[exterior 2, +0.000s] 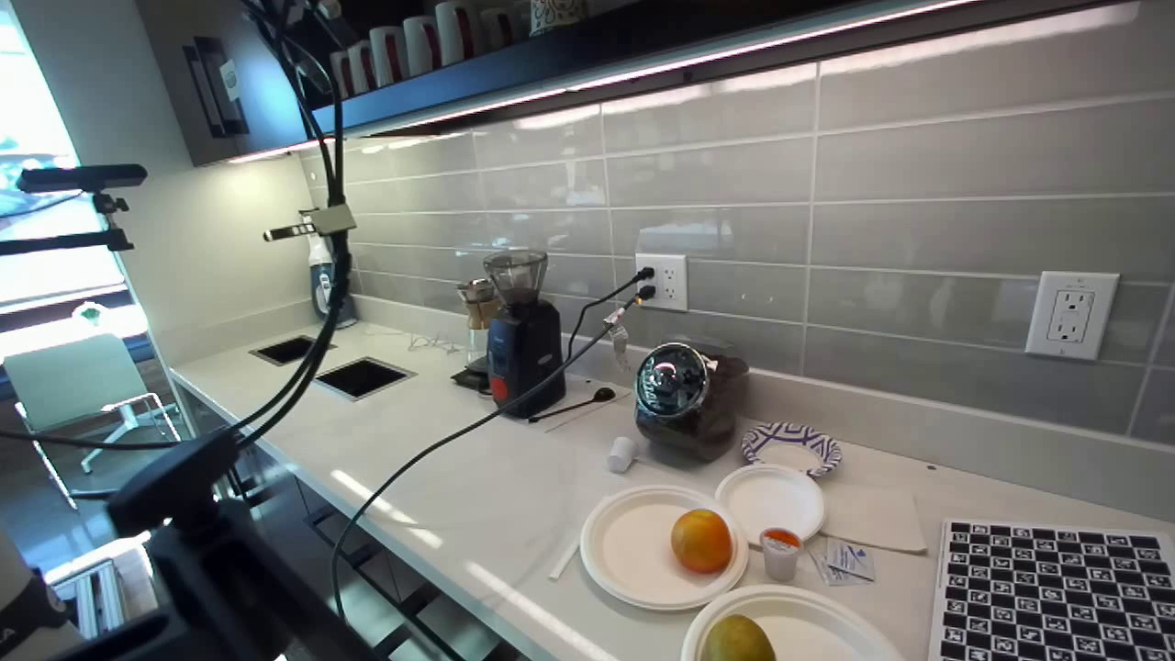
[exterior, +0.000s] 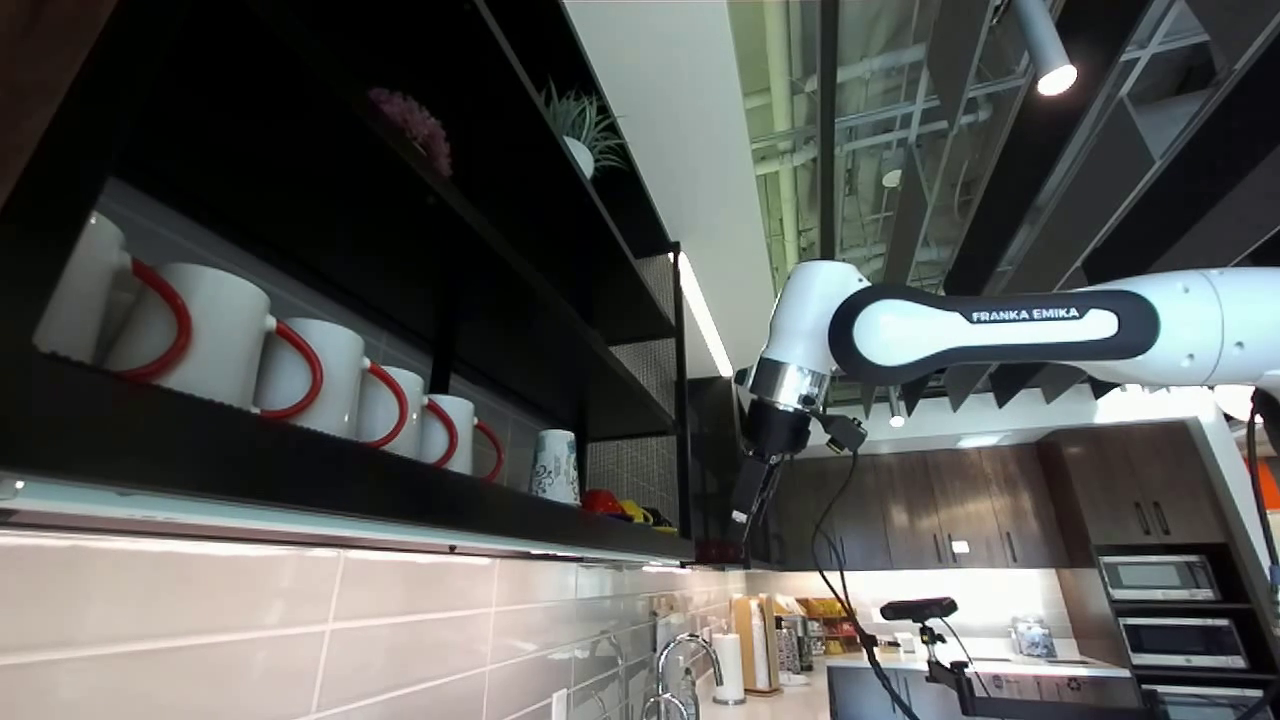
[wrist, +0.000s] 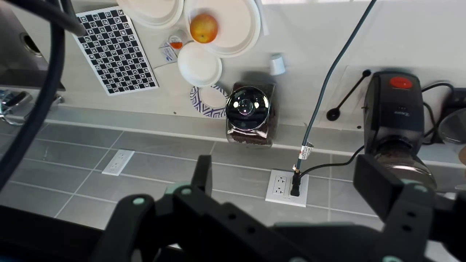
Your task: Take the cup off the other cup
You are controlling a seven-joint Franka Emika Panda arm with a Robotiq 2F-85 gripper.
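A white cup with a blue-green pattern stands on the black shelf past the row of mugs in an exterior view. In an exterior view only the bottom of the patterned cup shows at the top edge. I cannot tell whether it is one cup or two stacked. White mugs with red handles stand in a row beside it. My gripper hangs out from the shelf's far end, apart from the cups. In the wrist view the gripper is open with nothing between its fingers. The shelf cups are out of the wrist view.
The black shelf has a front lip and upper boards. Red and yellow items sit beyond the patterned cup. Below, the counter holds a jar, a grinder, plates and a small white cup. Cables hang from the arm.
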